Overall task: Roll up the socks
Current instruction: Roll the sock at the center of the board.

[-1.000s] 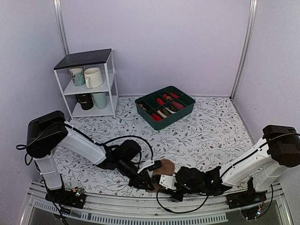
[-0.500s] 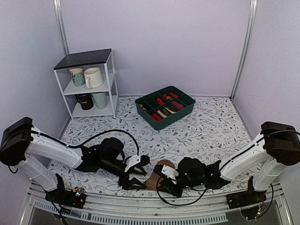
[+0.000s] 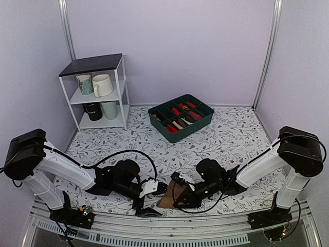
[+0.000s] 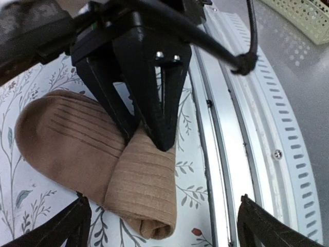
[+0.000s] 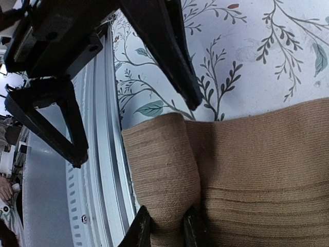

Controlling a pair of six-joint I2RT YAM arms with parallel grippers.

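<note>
1. The socks (image 4: 72,136) lie on the floral table (image 3: 231,139) at its near edge, just beside the metal rail (image 4: 226,154) and between the two grippers. They form a flat tan strip, and one end is folded over into a thick ribbed lobe. The roll looks barely begun and is loose rather than compact.
2. The knit is soft, light and limp, with no stiffness of its own. I judge it would sag from any single hold, and the fold would likely spring open if released. The ribbed cloth should grip the fingers well, but it may drag on the table.
3. The best hold is across the doubled fold, deep enough to catch both layers. The flat free end probably needs the other gripper to keep it taut.
4. The right gripper (image 5: 165,218) is closed narrowly, pinching the folded lobe between its fingertips. Its arm stretches low from the right base toward the centre, with the wrist close to the table.
5. The left gripper (image 3: 148,199) has its jaws spread wide and holds nothing. It faces the socks from the left, close by the rail. Its arm lies low along the near edge with the elbow bent.
</note>
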